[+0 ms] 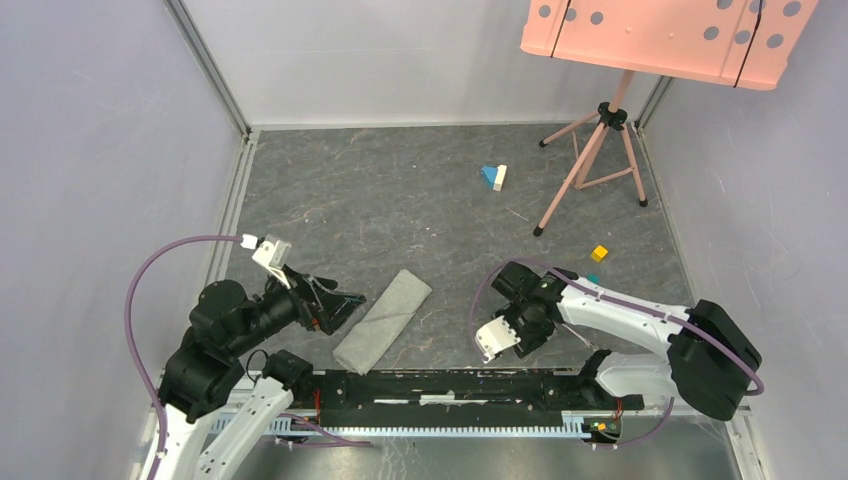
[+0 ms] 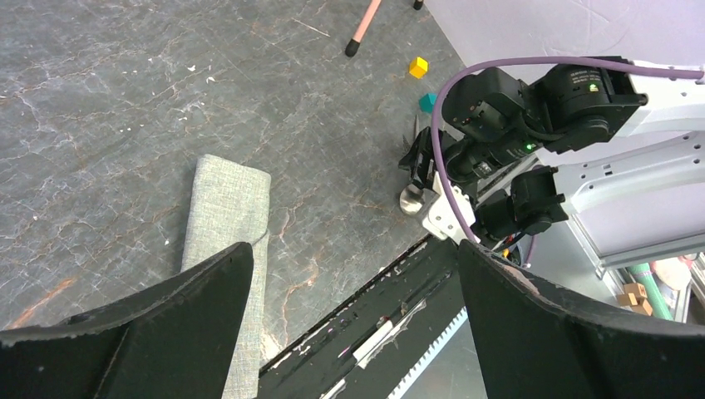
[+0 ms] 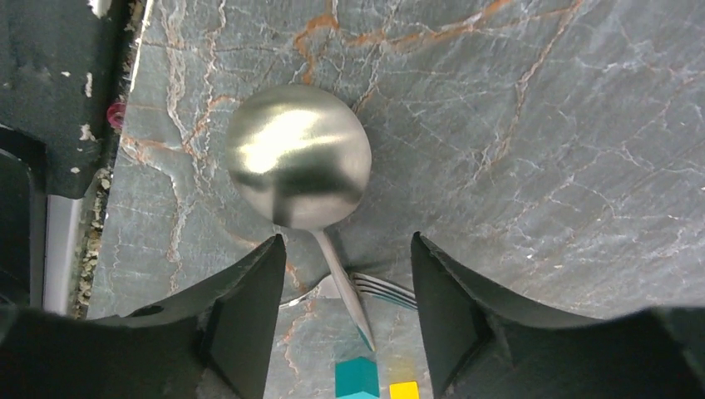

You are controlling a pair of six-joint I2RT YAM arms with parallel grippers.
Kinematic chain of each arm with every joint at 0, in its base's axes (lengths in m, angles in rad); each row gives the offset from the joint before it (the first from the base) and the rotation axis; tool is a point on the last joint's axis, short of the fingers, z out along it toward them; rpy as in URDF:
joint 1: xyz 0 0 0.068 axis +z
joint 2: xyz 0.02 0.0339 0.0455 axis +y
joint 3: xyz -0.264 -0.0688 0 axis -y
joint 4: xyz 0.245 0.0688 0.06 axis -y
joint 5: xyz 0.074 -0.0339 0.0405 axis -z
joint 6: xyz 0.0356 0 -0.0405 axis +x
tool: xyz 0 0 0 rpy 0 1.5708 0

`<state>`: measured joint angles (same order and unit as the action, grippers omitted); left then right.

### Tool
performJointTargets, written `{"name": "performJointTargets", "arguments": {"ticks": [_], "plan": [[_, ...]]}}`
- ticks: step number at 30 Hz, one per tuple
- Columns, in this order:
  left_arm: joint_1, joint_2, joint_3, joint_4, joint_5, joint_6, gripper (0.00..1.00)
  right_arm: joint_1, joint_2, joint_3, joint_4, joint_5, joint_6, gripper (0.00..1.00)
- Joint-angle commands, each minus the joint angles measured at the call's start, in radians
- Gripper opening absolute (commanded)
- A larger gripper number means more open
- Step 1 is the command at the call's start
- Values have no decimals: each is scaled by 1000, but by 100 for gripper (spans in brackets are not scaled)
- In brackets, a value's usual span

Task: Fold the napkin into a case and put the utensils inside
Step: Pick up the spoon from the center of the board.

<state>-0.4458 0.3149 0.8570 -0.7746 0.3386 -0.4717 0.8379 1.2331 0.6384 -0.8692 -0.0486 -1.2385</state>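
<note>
The napkin (image 1: 383,320) (image 2: 229,208) lies on the dark table as a narrow, long grey folded strip, running diagonally. My left gripper (image 1: 345,308) (image 2: 353,248) hovers just left of it, open, with nothing between its fingers. My right gripper (image 1: 520,318) (image 3: 347,245) points down over the utensils at the near right. In the right wrist view the round-bowled spoon (image 3: 299,158) lies with its handle running between the two fingers, crossing over the fork (image 3: 378,289). The fingers stand apart on either side, touching neither. In the top view the arm hides most of the utensils.
A blue and a white block (image 1: 494,177) lie at the back. A yellow block (image 1: 599,253) and a teal block (image 3: 357,376) sit near the right arm. A pink tripod stand (image 1: 600,140) occupies the back right. The black base rail (image 1: 450,385) runs along the near edge.
</note>
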Motion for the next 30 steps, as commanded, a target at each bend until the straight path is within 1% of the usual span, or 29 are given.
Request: {"name": "performJointTargets", "arguments": {"ticks": [1, 5, 7, 13, 15, 16, 19, 21, 22, 23, 26, 30], "plan": [[-2, -14, 5, 10, -2, 51, 99, 4, 20, -28, 45, -27, -41, 58], [-2, -17, 3, -3, -15, 56, 99, 4, 7, -95, 101, 20, -23, 50], [-1, -17, 4, -7, -17, 53, 99, 4, -16, -132, 136, 41, -20, 44], [-1, -8, 8, -1, -17, 35, 99, 6, -65, -178, 212, 27, 2, 32], [-2, 2, 13, 1, -13, 29, 99, 6, -88, -187, 239, 21, 16, 24], [-1, 3, 14, 0, -14, 24, 99, 6, -97, -190, 248, 16, 20, 17], [-1, 8, 20, 4, -9, 4, 99, 6, -140, -205, 269, 7, 28, 16], [-1, 11, 19, 13, -4, -13, 99, 6, -180, -210, 281, 25, 40, 12], [-1, 13, 16, 16, -4, -25, 99, 7, -203, -212, 285, 41, 42, 2], [-1, 14, 11, 21, -7, -35, 100, 6, -234, -213, 299, 69, 56, 0], [-1, 24, -19, 50, -16, -77, 100, 6, -320, -211, 336, 135, 98, 0], [-1, 38, -81, 123, -22, -151, 100, 6, -405, -168, 404, 234, 209, 0]]}}
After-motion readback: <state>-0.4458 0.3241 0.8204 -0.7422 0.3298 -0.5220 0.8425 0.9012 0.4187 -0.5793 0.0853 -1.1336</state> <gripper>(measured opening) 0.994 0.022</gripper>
